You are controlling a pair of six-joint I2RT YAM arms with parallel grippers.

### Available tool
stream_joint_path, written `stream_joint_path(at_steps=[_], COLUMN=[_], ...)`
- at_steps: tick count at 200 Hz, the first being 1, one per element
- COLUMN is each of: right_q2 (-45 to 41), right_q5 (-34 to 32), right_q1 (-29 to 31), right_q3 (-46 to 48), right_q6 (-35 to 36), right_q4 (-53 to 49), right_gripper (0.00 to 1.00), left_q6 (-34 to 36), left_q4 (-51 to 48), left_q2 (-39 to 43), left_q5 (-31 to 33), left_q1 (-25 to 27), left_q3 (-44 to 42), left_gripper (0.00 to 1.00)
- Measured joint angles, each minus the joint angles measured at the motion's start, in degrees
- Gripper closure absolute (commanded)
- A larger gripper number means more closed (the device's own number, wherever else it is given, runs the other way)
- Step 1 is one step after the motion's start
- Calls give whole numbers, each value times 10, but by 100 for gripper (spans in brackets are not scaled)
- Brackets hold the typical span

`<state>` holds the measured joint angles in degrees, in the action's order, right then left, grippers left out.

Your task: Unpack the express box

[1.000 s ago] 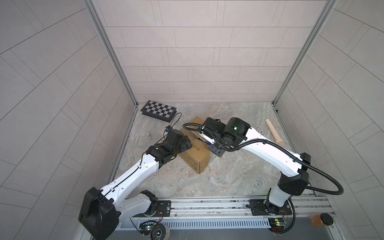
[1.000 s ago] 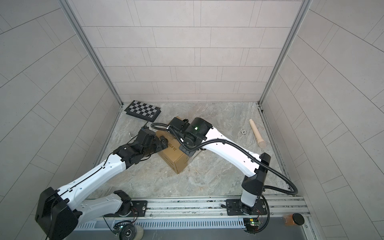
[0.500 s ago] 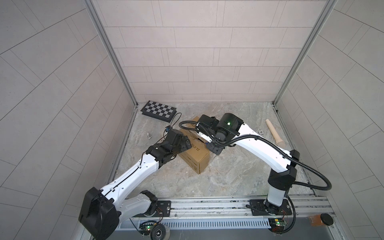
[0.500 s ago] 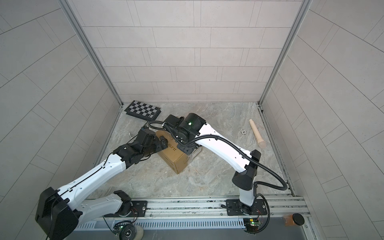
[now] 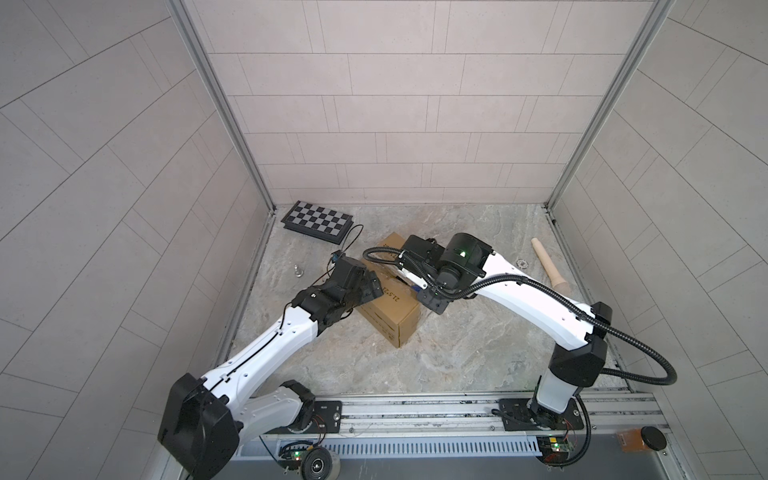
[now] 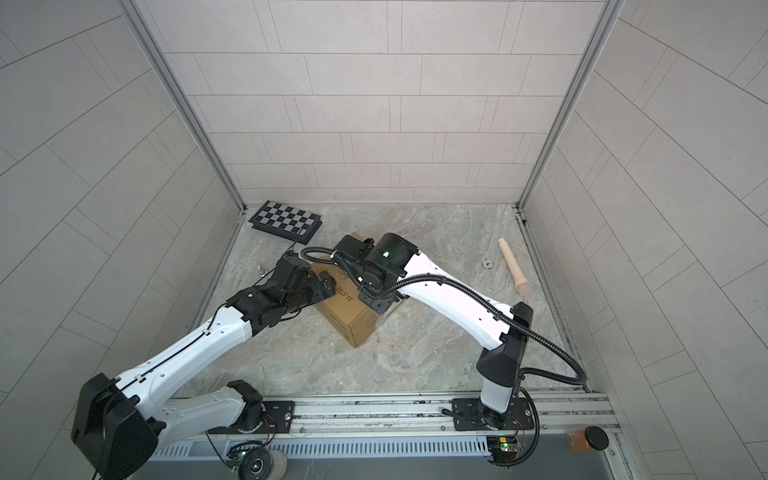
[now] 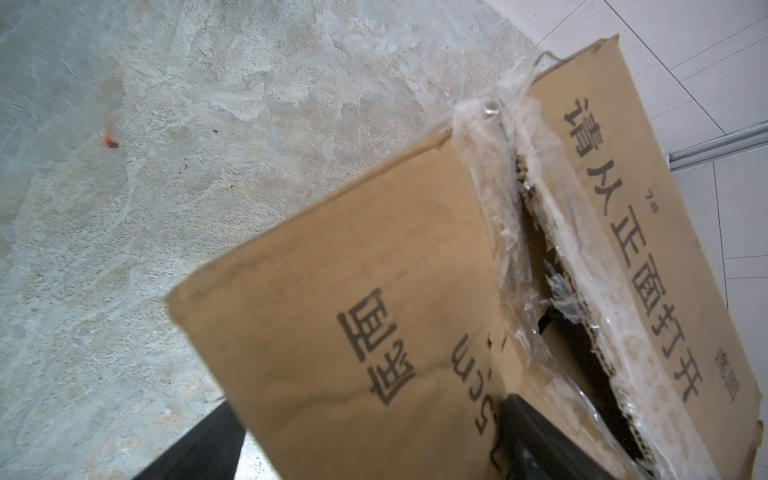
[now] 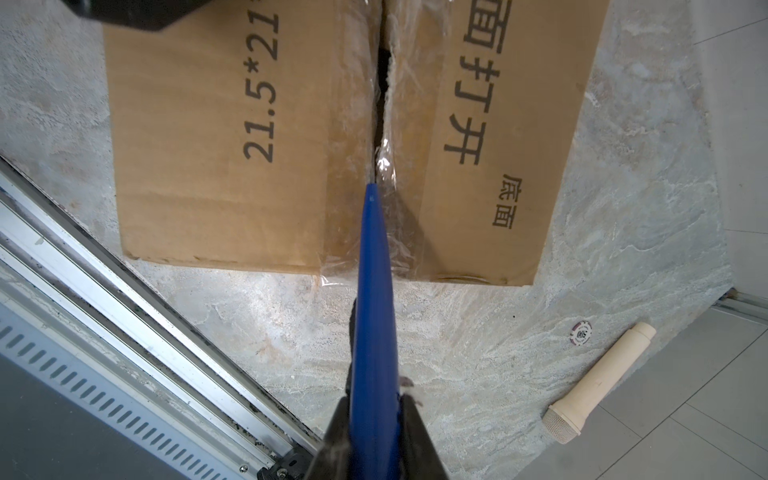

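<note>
Mid-floor on the grey marbled tabletop (image 5: 457, 357), we see the brown taped cardboard express box (image 5: 388, 316). Our right gripper (image 8: 374, 415) pinches a blue tapered plastic tool (image 8: 372, 291), tip at the split clear-taped seam (image 8: 384, 162); our left gripper (image 5: 371, 286) straddles a box corner, jaws spread.

left arm (image 5: 274, 340): white shells, black joints | right arm (image 5: 536, 299): same, black ribbed cable (image 5: 636, 341) | green light (image 5: 460, 252)

Enclosed robotics lab cell: pale panelled walls (image 5: 395, 104), aluminium corner posts (image 5: 225, 104), stone-look floor (image 5: 457, 353), arm-mounting rail (image 5: 415, 406), chequered board (image 5: 318, 216).
</note>
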<state>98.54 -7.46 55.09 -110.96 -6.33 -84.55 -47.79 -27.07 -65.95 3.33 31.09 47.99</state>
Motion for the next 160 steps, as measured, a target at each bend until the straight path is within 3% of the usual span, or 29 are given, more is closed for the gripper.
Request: stream_joint_path(at_steps=[105,160], right_q2=[-21,76], right_q5=[13,24], right_q1=[-5,-11], right_q3=[17,-117], right_q6=[8,14], right_q4=[9,-72], right_gripper=[100,100], left_q6=[3,7], left_q4=[-2,-11], left_q2=[0,-2], left_q5=[-2,-4], left_q1=[-1,-4], left_q3=[2,9], left_gripper=[2,2])
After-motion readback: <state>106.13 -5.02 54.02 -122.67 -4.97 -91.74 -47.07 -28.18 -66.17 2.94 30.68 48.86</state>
